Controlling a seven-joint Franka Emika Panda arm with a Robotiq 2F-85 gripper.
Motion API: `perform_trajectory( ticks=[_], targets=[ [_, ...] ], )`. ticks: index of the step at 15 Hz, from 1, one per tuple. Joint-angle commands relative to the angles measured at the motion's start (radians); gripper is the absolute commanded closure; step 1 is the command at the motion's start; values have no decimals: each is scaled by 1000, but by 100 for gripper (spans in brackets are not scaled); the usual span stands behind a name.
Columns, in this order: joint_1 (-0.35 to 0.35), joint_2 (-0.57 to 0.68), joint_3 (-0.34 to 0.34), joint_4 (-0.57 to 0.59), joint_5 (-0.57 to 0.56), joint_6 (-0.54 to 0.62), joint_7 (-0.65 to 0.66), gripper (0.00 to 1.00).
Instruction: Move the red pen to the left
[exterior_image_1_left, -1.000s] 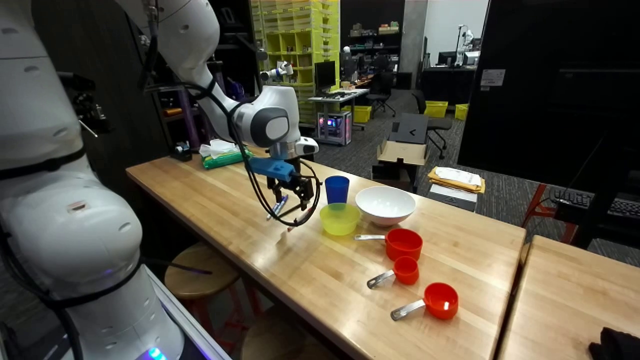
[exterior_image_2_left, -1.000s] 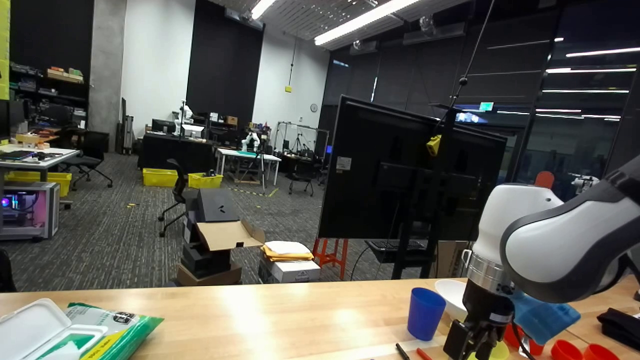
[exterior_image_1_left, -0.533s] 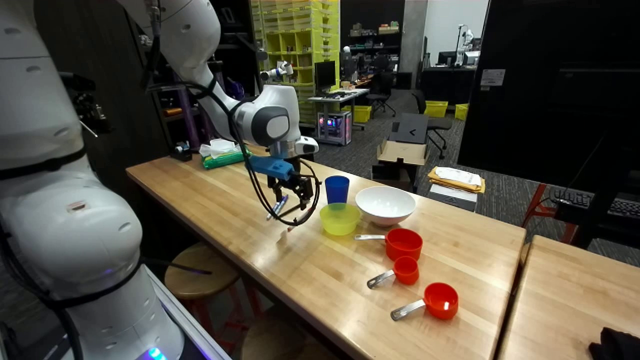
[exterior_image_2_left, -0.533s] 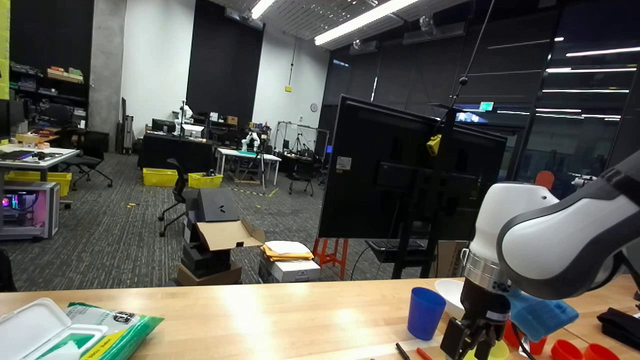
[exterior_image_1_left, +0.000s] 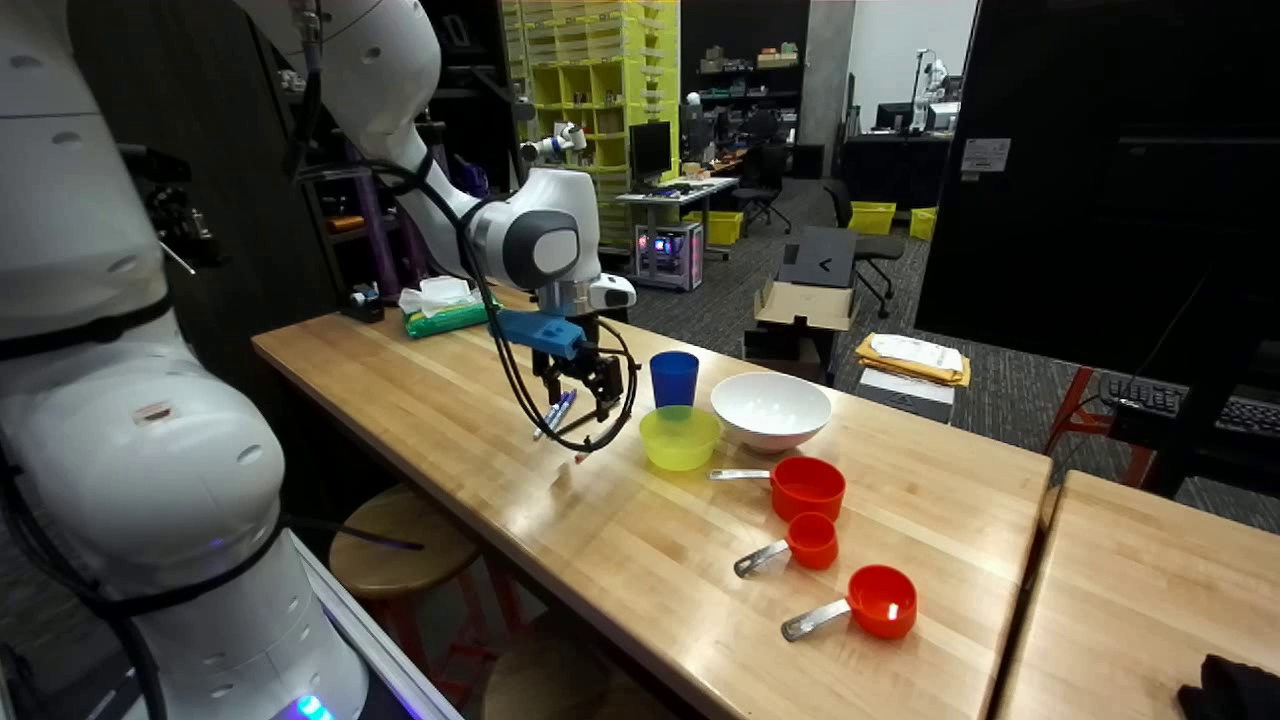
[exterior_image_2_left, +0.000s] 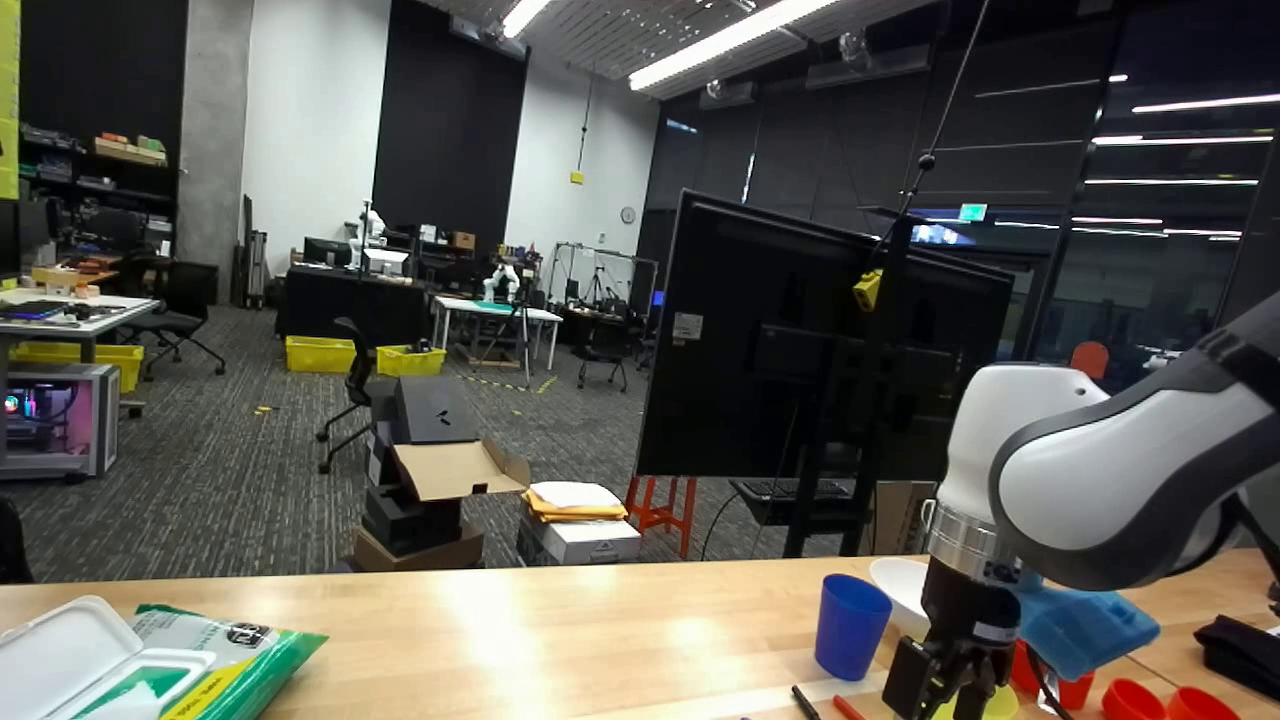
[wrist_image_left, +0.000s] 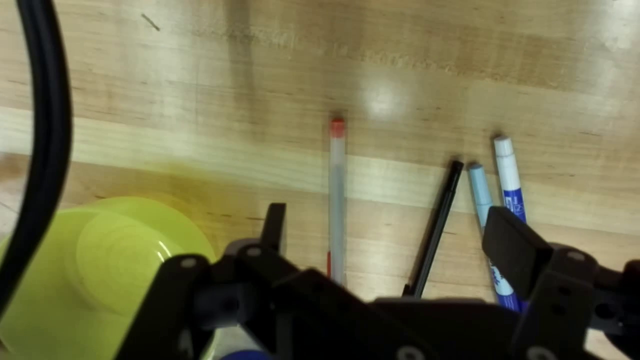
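The red pen (wrist_image_left: 337, 200) has a clear barrel and a red end. It lies on the wooden table in the wrist view, and its lower part is hidden behind the gripper. Its red end shows in both exterior views (exterior_image_1_left: 581, 457) (exterior_image_2_left: 848, 708), the rest hidden by the cable or cut off by the frame. My gripper (wrist_image_left: 390, 227) is open and empty above the table. The red pen and a black pen (wrist_image_left: 437, 225) appear between its spread fingers, with the red pen nearer the left finger. In an exterior view the gripper (exterior_image_1_left: 578, 395) hangs over the pens.
Two blue-and-white markers (wrist_image_left: 510, 175) lie by the right finger. A yellow bowl (wrist_image_left: 110, 260), a blue cup (exterior_image_2_left: 852, 628) and a white bowl (exterior_image_1_left: 770, 405) stand close by. Red measuring cups (exterior_image_1_left: 808, 488) lie further along the table. A wipes pack (exterior_image_1_left: 445, 310) lies at the far end.
The arm and gripper have shifted slightly to the left in both exterior views. More of the red pen is now covered by the cable. The pens and bowls have not moved.
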Motion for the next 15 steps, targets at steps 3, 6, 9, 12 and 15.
perform_trajectory(
  ticks=[3,6,9,12,15],
  targets=[
    [-5,-1,5,1,0,-2,0,0],
    [-5,-1,5,1,0,-2,0,0],
    [-11,33,1,27,-7,7,2,0],
    [-11,73,2,59,-5,10,-11,0],
    [-7,117,7,86,-6,12,-9,0]
  ],
)
